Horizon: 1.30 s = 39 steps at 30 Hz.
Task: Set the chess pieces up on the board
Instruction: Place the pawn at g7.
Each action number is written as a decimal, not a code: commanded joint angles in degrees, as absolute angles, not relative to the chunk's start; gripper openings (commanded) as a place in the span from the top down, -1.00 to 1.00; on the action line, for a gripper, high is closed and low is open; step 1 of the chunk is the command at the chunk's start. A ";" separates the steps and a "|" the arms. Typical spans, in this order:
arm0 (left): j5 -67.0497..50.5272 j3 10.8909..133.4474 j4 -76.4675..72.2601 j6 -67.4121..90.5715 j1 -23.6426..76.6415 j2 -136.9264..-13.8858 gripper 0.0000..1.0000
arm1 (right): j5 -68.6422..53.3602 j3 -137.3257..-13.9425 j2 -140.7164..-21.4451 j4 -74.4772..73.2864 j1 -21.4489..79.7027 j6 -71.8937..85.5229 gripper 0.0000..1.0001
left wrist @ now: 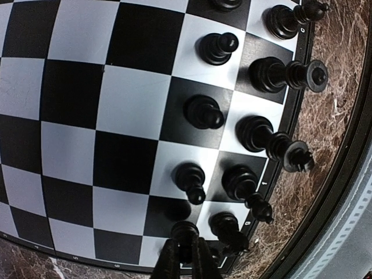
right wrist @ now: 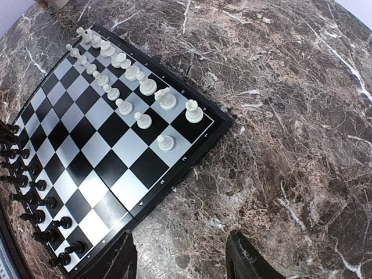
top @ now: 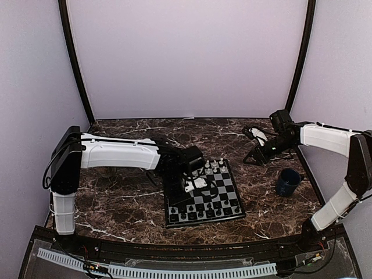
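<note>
The left tool [left wrist: 186, 247] is clenched on a small black pawn [left wrist: 185, 231] by a corner of the black-and-silver checked chessboard [right wrist: 125, 145], which lies on the brown marbled table [right wrist: 290, 145]. Black figures [left wrist: 256, 131] line one edge and white figures [right wrist: 125, 72] line the opposite edge. The right tool [right wrist: 183, 258] hangs released over the table beside the board

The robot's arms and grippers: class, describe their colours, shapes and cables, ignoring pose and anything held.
Both the left arm and the right arm have smooth white shells on the links and black blocks at the joints. Thin black cables loop by the left arm's shoulder. The left gripper has slim dark fingers; the right gripper shows two broad black fingers.
</note>
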State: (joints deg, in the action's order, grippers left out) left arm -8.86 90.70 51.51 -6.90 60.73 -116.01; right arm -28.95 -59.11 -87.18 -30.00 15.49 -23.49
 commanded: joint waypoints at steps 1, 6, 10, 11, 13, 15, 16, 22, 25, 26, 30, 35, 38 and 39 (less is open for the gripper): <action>-9.92 90.01 52.56 -7.73 61.08 -113.93 0.92 | -30.14 -59.06 -87.06 -29.79 15.29 -23.88 -0.07; -8.26 90.23 52.43 -7.51 61.08 -114.40 0.90 | -30.02 -58.98 -86.89 -29.81 15.26 -23.88 -0.07; -7.64 90.57 52.30 -7.43 61.08 -115.23 0.87 | -30.00 -58.97 -86.75 -29.89 15.28 -23.85 -0.07; -7.43 90.68 52.25 -7.45 61.08 -115.44 0.87 | -29.97 -58.97 -86.73 -29.88 15.24 -23.88 -0.06; -7.51 90.70 52.13 -7.46 61.08 -115.73 0.87 | -29.91 -58.92 -86.66 -29.88 15.28 -23.95 -0.07; -7.64 90.62 51.96 -7.40 61.08 -115.99 0.86 | -29.94 -58.83 -86.59 -29.89 15.29 -23.99 -0.06; -7.65 90.54 51.95 -7.39 61.08 -116.08 0.85 | -29.92 -58.84 -86.63 -29.88 15.28 -23.99 -0.07; -8.41 90.48 51.18 -7.27 61.08 -116.35 0.79 | -29.93 -58.84 -86.57 -29.97 15.24 -24.08 -0.07; -8.69 90.53 50.98 -7.21 61.04 -116.69 0.79 | -29.94 -58.82 -86.42 -29.97 15.27 -24.03 -0.07; -8.79 90.53 50.98 -7.21 61.08 -116.78 0.79 | -29.89 -58.85 -86.40 -29.97 15.25 -24.14 -0.07; -8.69 90.35 51.14 -7.21 61.08 -117.02 0.77 | -29.85 -58.71 -86.31 -30.04 15.28 -24.17 -0.07; -8.53 90.26 51.67 -7.12 61.08 -117.33 0.62 | -29.84 -58.81 -86.13 -30.06 15.29 -24.21 -0.07; -8.19 90.64 51.93 -6.77 61.08 -116.91 0.59 | -29.95 -58.91 -85.83 -30.15 15.24 -24.17 -0.07; -7.85 90.82 52.00 -6.77 61.08 -116.63 0.58 | -29.92 -59.15 -85.79 -30.38 15.29 -24.17 -0.07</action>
State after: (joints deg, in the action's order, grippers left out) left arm -8.10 90.54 50.85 -6.87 60.99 -117.27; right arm -28.95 -59.11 -87.13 -30.02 15.49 -23.53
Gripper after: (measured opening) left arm 0.205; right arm 0.536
